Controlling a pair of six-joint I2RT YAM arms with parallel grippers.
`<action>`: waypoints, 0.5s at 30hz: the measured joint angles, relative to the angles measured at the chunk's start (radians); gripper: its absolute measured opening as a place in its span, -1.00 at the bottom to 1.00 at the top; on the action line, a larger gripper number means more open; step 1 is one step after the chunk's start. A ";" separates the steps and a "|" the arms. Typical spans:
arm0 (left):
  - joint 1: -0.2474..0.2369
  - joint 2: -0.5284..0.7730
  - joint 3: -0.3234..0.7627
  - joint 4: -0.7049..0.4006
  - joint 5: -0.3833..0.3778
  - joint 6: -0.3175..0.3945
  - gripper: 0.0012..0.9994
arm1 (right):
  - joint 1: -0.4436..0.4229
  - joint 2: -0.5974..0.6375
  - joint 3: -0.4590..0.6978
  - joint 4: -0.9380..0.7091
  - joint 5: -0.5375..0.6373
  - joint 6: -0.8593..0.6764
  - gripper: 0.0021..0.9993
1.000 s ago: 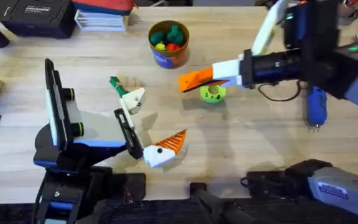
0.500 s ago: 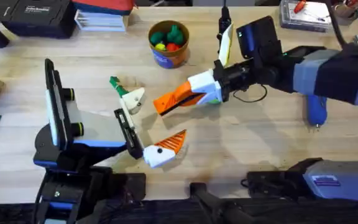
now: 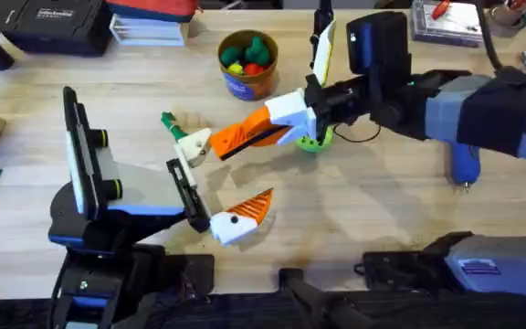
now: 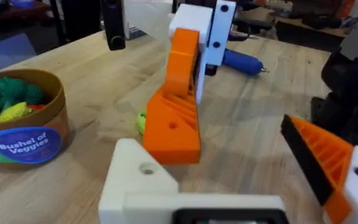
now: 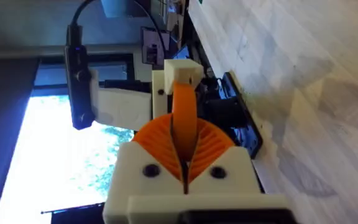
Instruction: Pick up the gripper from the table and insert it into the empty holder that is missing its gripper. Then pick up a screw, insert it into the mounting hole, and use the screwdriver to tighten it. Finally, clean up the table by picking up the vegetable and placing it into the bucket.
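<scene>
Overhead: right gripper (image 3: pixel 231 142) grasps the gripper (image 3: pixel 245 135) — tip just beside the holder (image 3: pixel 194 143).

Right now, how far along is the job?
Nothing finished yet. In hand: right gripper is shut on the gripper, close to the empty holder, not seated. Left: seating, screw, tightening with the screwdriver lying on the table, and the vegetable, on the table outside the bucket.

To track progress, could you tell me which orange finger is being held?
The finger clamped in the right gripper, by the green disc; the other finger is mounted on the left arm.
</scene>
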 joint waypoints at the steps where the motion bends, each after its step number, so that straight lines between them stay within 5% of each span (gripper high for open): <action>1: 0.000 0.000 0.000 0.000 0.000 0.000 0.97 | 0.001 0.000 0.000 0.000 0.001 0.006 -0.98; 9: 0.000 0.000 0.000 0.000 -0.001 0.000 0.97 | 0.009 0.019 0.000 0.014 0.012 0.021 -0.98; 15: 0.016 0.000 0.000 0.004 -0.047 0.000 0.97 | 0.039 0.097 -0.002 0.220 0.008 0.090 -0.98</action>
